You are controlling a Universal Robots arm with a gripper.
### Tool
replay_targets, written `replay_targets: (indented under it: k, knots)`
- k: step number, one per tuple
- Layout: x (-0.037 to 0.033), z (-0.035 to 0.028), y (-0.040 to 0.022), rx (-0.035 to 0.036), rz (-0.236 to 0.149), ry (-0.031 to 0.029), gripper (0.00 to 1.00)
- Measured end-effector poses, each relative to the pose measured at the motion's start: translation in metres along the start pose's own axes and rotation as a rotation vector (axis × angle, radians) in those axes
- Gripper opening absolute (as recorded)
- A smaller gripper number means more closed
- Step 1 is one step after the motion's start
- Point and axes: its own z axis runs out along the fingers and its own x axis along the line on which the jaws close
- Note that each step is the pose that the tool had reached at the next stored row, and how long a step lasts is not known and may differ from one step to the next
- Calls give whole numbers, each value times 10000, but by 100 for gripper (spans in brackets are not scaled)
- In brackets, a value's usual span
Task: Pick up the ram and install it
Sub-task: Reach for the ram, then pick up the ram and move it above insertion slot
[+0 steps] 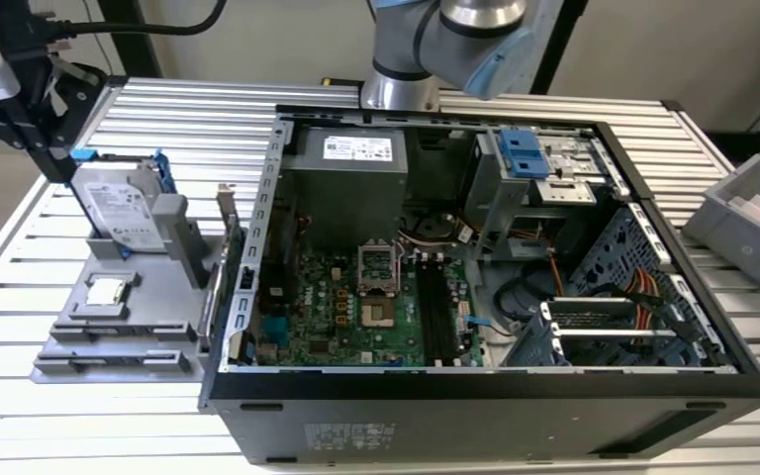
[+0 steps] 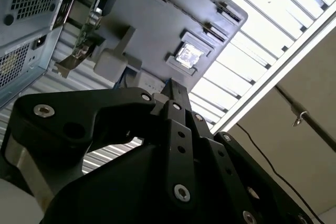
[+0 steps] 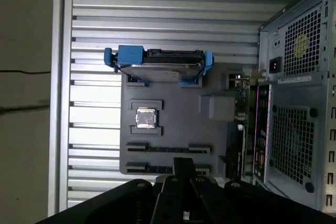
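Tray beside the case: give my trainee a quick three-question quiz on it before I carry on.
1. True or false: the hard drive lies flat on the tray.
2. On the tray, the chip lies between the hard drive and: A) the long slots, B) a fan, C) a bin.
3. In the exterior view, on which side of the case does the tray sit?
Key: 1 false, it stands on edge; 2 A; 3 the view's left.

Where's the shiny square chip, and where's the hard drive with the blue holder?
Silver chip (image 3: pixel 146 118), first wrist view: centre of its face.
Hard drive (image 3: pixel 160 68), first wrist view: middle of its silver body.
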Motion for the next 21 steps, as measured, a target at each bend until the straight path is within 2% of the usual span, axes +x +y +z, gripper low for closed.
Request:
replay_targets:
  k: [14, 21]
  knots:
    - [4, -9, -208, 0, -1, -1, 0]
    - [23, -11, -266, 0, 0, -1, 0]
